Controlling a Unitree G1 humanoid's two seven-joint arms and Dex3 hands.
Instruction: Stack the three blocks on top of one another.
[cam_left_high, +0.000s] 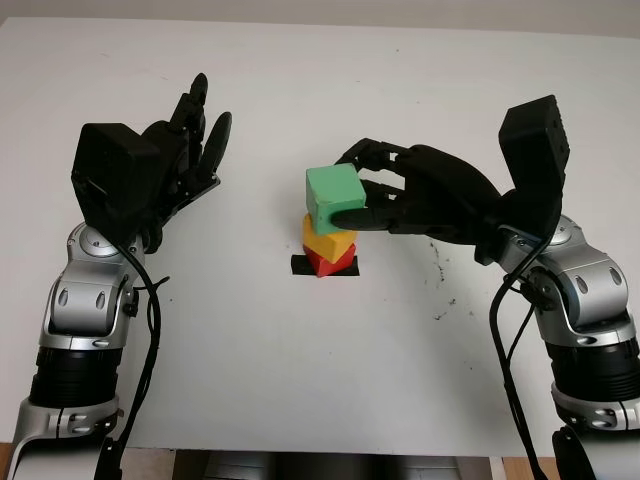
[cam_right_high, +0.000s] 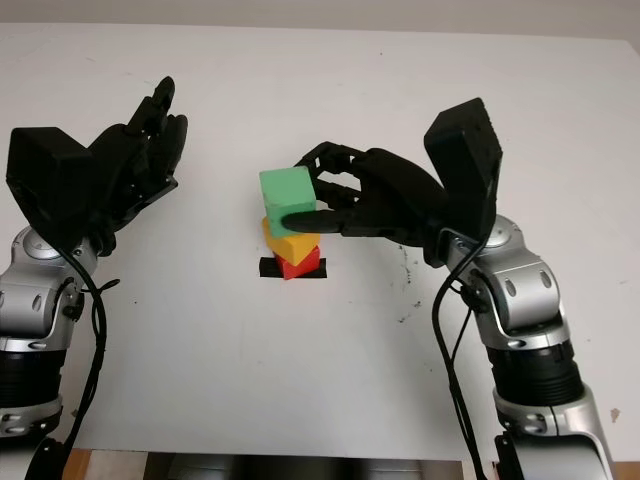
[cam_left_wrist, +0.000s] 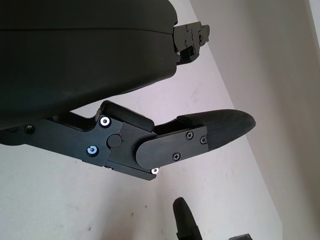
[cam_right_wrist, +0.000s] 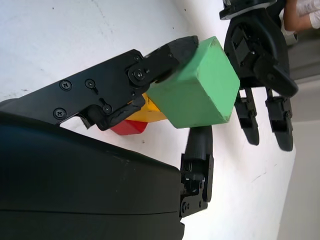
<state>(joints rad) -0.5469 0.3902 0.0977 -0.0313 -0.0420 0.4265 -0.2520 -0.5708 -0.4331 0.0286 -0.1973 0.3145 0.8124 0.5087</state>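
No text, label, brand, number or sign can be read on anything here.

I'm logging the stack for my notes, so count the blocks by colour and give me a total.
Green block: 1, held in the right hand on top of the stack
Yellow block: 1
Red block: 1
Total: 3 blocks

Green block (cam_left_high: 334, 196) tilted atop yellow block (cam_left_high: 328, 241) on red block (cam_left_high: 322, 263)
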